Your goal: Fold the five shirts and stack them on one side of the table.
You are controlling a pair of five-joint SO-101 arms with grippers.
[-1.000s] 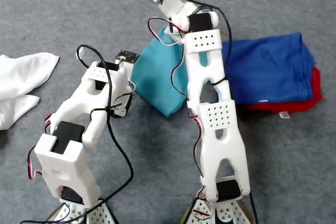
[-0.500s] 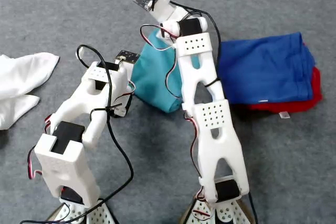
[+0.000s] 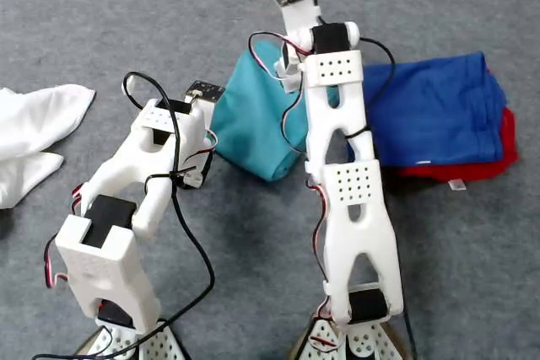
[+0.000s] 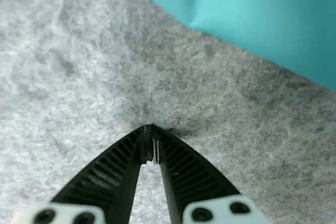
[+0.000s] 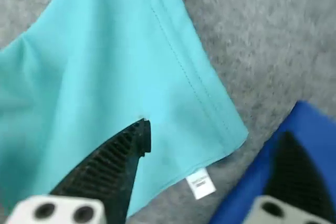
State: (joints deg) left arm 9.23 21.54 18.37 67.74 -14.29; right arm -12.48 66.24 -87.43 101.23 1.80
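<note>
We found the left gripper point(image 4: 150, 132) clenched, its two black jaws meeting tip to tip with nothing between them. It hung low over the grey table point(image 4: 63, 51), just beside an edge of the teal shirt point(image 4: 262, 14) but not touching it. The right gripper point(image 5: 214, 134) stood released, its jaws spread wide. One ribbed finger point(image 5: 118, 163) was above the teal cloth and the other was above the blue shirt point(image 5: 310, 124), with a stitched hem of the teal shirt and its small white tag point(image 5: 200, 183) between them. We could not tell whether either finger touched the fabric. From the high view, the teal shirt lay in a loose bundle near the middle of the table, between the left arm point(image 3: 143, 183) and the right arm point(image 3: 346, 166), and the right arm's upper links crossed over its far side. The blue shirt was folded on the right side of the table, touching or nearly touching the teal one. It rested on top of the red shirt point(image 3: 508, 145), which showed as a strip along its right and near edges. The white shirt point(image 3: 38, 124) lay spread and unfolded at the table's left edge, well apart from the others.
</note>
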